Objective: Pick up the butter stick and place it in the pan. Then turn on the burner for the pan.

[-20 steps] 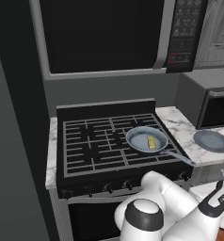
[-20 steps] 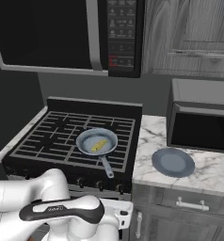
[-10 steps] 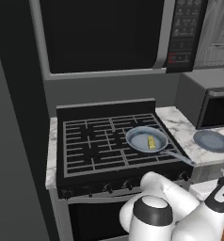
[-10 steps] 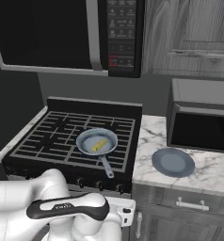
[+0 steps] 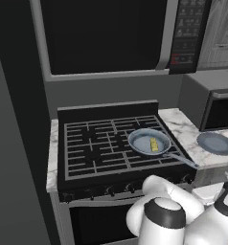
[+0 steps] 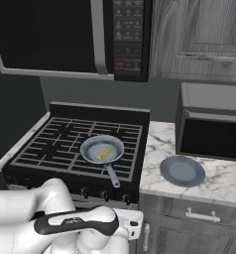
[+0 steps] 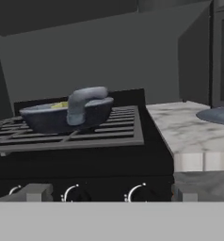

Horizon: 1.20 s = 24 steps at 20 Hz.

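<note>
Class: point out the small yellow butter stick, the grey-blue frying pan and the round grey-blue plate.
small yellow butter stick (image 5: 154, 144), left base view, its middle.
grey-blue frying pan (image 6: 91, 146), right base view, bare floor.
round grey-blue plate (image 6: 182, 171), right base view, centre.

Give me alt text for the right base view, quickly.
A yellow butter stick lies in a grey-blue pan on the right side of a black gas stove, the pan's handle pointing toward the front knobs. A grey plate sits on the marble counter to the right, before a microwave; the white arm folds low in the foreground.

pan handle overhanging knobs, knob front open
</note>
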{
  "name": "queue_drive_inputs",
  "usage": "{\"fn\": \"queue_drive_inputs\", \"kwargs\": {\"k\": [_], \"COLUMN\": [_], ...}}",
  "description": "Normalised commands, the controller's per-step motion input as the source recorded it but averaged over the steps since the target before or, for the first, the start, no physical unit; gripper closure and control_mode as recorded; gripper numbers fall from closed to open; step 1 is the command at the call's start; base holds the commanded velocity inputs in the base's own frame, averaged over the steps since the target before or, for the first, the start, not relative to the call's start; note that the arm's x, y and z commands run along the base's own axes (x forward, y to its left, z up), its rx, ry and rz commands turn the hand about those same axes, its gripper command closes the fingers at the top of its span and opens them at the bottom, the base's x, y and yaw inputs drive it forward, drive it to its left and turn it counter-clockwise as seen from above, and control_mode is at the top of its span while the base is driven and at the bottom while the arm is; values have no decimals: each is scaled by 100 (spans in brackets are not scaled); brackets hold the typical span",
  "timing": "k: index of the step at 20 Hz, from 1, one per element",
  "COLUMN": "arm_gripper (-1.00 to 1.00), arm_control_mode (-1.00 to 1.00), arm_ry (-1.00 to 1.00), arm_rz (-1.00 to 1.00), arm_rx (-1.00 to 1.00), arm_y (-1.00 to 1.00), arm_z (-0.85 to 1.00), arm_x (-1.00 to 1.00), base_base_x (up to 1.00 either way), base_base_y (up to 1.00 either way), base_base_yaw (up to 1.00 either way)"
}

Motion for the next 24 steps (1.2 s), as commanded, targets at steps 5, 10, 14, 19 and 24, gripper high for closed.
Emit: {"fn": "queue_drive_inputs", "kwargs": {"k": [5,10,14,19,24], "arm_gripper": [-100,-100,-100,-100,-100], "arm_control_mode": [-100,-100,-100,-100,-100], "arm_ry": [-2,-3,-1,-1,0], "arm_rz": [0,0,0,0,0], "arm_rx": [0,0,0,0,0], "arm_y": [0,-1,-13,-16,-5], "arm_z": [-8,-19,-22,-20,-15], "arm_x": [9,4,0,0,0], "base_base_x": [0,0,0,0,0], "base_base_y": [0,0,0,0,0], "base_base_yaw": [0,0,0,0,0]}}
